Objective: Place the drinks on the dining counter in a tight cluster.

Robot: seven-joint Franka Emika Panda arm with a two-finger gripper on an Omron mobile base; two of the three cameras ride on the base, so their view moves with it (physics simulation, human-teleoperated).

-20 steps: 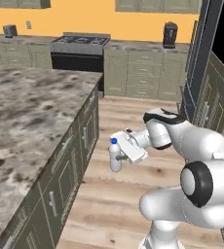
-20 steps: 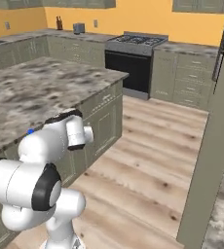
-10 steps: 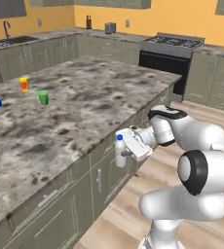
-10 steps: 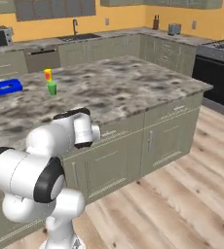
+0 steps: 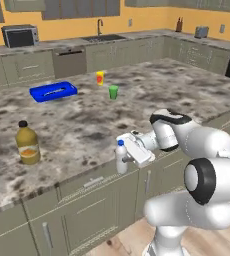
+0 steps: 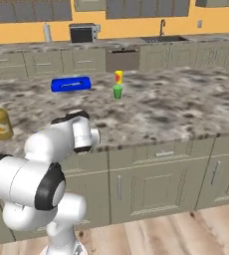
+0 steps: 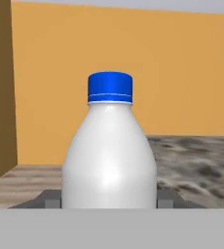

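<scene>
My gripper (image 5: 126, 157) is shut on the small white blue-capped bottle (image 5: 121, 158), which it holds upright just off the front edge of the dining counter (image 5: 82, 125), at about the height of the top. In the hand view the bottle (image 7: 110, 155) stands between the two fingertips (image 7: 49, 199). The amber juice jug (image 5: 27, 144) with black cap stands on the counter's left part, well left of the gripper; the right base view has the jug (image 6: 0, 122) at far left. The slim green bottle is out of view.
A small yellow cup (image 5: 100, 78) and a small green cup (image 5: 113, 92) stand mid-counter, with a blue tray (image 5: 53, 91) to their left. Olive cabinet fronts (image 5: 82, 215) lie below the gripper. A sink, a microwave and wall counters run along the back.
The whole picture has swung round as the base moved: the stove side has gone and the counter now lies straight ahead. The white bottle stays in the shut gripper.
</scene>
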